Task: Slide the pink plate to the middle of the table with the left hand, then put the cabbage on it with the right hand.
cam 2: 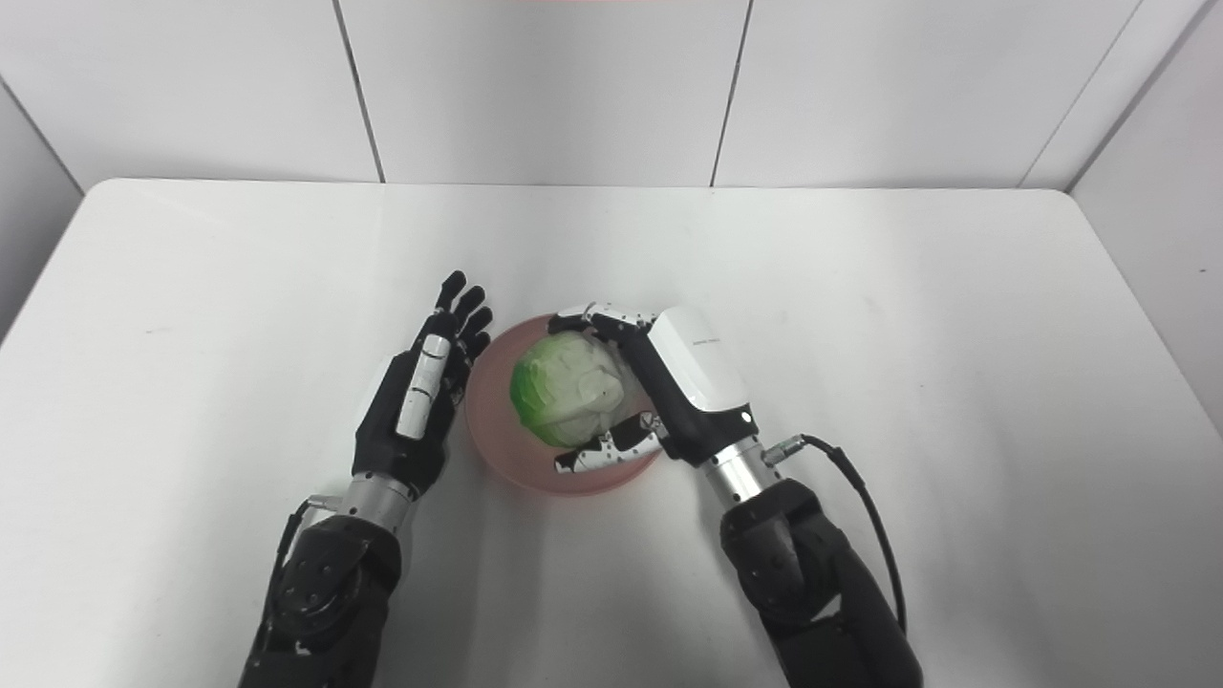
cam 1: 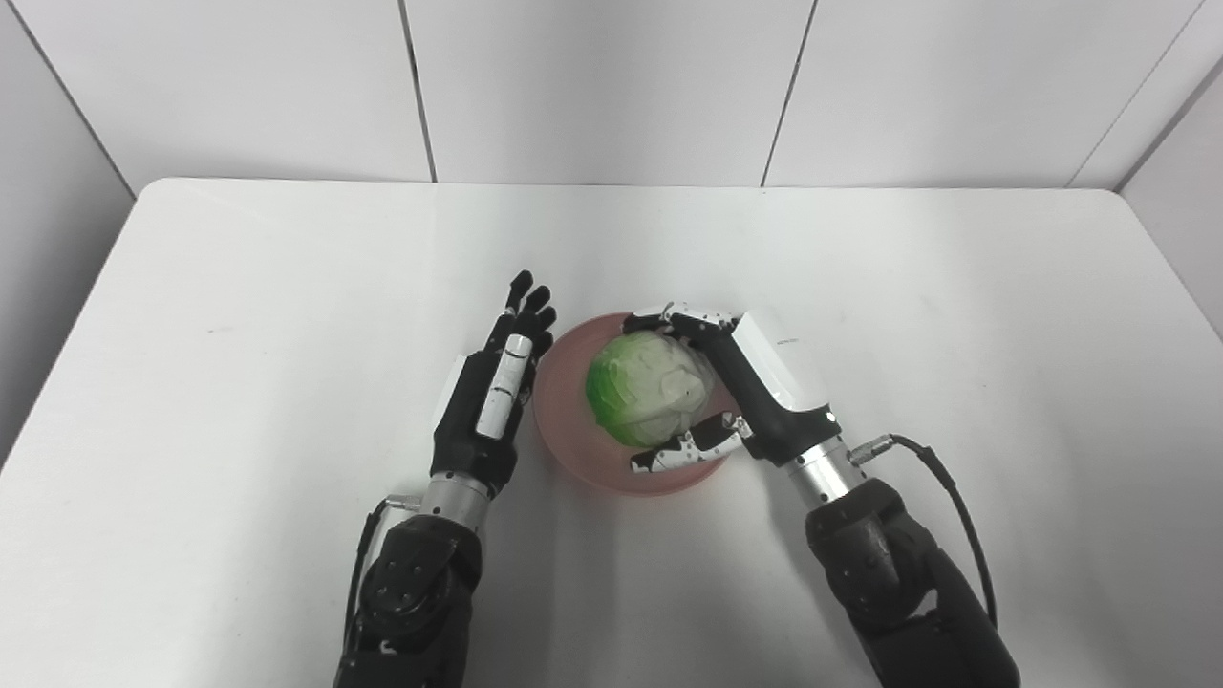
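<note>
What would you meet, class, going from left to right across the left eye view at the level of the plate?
left hand → pink plate → cabbage → right hand

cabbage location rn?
In both eye views the cabbage sits on the pink plate near the table's middle, with the right hand wrapped around it and the left hand just left of the plate.

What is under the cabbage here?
The pink plate lies under the cabbage, its rim showing around it. The right robot hand wraps the cabbage; whether cabbage touches plate is hidden.
</note>
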Controlling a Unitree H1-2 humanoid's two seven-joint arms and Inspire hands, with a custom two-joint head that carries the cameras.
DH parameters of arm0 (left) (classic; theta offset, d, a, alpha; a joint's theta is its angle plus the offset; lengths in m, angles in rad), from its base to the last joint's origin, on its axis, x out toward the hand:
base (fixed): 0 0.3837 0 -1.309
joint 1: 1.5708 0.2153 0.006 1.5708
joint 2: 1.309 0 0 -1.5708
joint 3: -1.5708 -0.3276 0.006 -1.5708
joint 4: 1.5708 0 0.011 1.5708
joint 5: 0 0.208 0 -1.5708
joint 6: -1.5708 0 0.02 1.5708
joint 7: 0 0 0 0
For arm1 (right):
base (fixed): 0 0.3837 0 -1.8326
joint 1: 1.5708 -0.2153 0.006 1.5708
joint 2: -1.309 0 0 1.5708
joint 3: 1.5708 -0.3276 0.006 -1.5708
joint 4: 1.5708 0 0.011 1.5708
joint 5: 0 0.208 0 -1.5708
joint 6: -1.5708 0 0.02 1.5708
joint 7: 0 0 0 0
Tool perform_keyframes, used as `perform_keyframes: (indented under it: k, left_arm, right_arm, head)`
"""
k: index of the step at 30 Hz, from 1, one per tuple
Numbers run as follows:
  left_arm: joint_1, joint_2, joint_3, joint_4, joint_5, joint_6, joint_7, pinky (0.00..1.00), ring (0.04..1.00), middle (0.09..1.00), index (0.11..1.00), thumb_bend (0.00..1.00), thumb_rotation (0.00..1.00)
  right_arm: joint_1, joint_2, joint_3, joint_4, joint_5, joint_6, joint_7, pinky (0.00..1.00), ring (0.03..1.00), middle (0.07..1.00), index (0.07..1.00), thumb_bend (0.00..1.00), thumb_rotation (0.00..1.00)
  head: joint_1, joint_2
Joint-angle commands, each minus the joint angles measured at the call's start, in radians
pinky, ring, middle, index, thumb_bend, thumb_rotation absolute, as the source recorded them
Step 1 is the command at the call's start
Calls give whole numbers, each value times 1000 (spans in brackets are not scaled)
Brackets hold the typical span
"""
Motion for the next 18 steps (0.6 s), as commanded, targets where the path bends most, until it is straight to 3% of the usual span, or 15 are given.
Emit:
perform_keyframes:
  k: [1,4,8,12,18]
  left_arm:
    - [-24,-5,-6,-38,-6,-8,-8,1000,985,989,983,665,843]
    - [-23,-4,-7,-45,-4,-4,-9,1000,988,992,985,672,846]
    - [-20,-7,-6,-56,-8,6,-8,1000,987,987,981,673,837]
    - [-20,-4,-7,-63,-12,11,-11,1000,993,993,986,673,837]
    - [-22,-1,-7,-67,-9,17,-9,1000,994,992,987,653,848]
  right_arm:
    - [-20,-17,-1,-43,19,26,44,729,853,884,863,667,155]
    - [-20,-31,2,-60,18,71,111,815,916,939,907,690,272]
    - [-14,-43,3,-88,28,119,179,902,956,964,941,705,313]
    - [-12,-60,8,-109,30,155,237,971,991,983,978,687,421]
    - [-7,-74,-2,-150,41,207,298,987,1000,1000,989,701,430]
  head:
    - [1,0]
    - [0,7]
    - [4,9]
    - [2,14]
    - [1,17]
